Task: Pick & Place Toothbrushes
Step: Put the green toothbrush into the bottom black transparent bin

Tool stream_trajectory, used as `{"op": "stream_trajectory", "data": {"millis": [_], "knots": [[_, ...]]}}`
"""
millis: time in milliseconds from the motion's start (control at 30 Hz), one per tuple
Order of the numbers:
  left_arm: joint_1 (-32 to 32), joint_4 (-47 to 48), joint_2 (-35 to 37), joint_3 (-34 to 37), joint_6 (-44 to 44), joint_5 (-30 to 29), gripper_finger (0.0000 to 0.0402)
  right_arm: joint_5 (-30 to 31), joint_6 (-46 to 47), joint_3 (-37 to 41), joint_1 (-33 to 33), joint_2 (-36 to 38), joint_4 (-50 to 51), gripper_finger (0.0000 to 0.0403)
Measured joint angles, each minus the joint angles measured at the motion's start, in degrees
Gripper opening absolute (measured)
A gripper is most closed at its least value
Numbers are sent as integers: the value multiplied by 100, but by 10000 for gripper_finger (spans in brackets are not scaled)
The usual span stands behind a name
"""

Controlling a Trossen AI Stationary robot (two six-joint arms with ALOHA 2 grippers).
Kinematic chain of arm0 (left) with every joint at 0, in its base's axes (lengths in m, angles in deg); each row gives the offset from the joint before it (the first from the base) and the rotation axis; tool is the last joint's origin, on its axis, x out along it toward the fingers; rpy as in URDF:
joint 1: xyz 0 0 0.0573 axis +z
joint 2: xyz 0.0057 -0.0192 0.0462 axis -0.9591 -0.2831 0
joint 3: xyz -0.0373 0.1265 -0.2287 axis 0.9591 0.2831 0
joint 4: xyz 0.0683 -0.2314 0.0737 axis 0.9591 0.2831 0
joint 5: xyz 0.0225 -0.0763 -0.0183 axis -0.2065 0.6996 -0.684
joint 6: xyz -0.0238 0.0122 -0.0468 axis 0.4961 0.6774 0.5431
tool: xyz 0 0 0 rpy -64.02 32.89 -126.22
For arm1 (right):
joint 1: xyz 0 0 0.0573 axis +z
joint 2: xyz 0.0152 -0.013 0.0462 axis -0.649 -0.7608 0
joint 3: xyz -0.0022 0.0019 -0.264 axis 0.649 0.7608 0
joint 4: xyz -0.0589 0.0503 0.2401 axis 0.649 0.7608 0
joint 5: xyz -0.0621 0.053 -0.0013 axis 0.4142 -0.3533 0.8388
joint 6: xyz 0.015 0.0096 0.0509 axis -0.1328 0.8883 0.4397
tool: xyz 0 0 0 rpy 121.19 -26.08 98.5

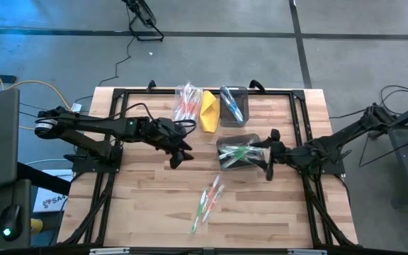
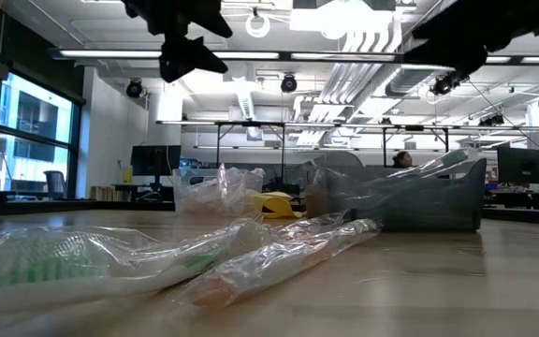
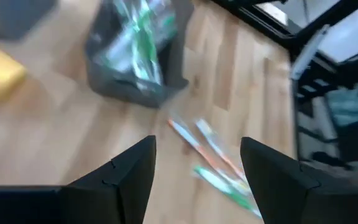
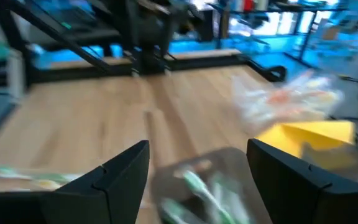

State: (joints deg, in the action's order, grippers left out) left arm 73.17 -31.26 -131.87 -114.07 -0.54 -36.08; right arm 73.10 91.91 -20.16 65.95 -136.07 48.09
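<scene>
Right now my left end effector (image 1: 178, 157) hangs above the middle of the worktop (image 1: 140, 212) with its fingers spread wide and nothing between them, and my right end effector (image 1: 269, 154) sits just beside the grey bin (image 1: 241, 152) toward the right edge, also spread and empty. The loose toothbrushes (image 1: 207, 204) I need lie in a small bunch on the bare wood toward the near edge, roughly midway between the left and right edges, well apart from both of my end effectors. Each one is sealed in a clear crinkly wrapper, so I judge them very light, stiff along the handle, and slippery on the outside; the film will likely slide or crumple before the pads bite, and a neighbour may drag along with the one I take. Their long axes run at a slant, from the near edge up toward the grey bin, nearly parallel and partly overlapping. I would close across a handle near its middle, fingers set square to that slant, choosing the outermost one. More green ones already lie in the grey bin, another bin (image 1: 233, 105) at the far edge holds blue ones, and a clear bag (image 1: 187, 103) of red ones rests beside a yellow folded thing (image 1: 210, 111).
</scene>
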Motion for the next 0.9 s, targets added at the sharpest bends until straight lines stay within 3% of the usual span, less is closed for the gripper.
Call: {"op": "stream_trajectory", "data": {"millis": [167,433,900], "knots": [[-2,130,0,0,943,442,230,-454,-15,0,194,130,-393,262],[-31,102,-26,0,1455,512,230,-1011,161,0,245,70,-528,262],[-1841,-981,-802,-4,2826,-1312,230,-1212,328,-2,265,-357,-850,262]]}}
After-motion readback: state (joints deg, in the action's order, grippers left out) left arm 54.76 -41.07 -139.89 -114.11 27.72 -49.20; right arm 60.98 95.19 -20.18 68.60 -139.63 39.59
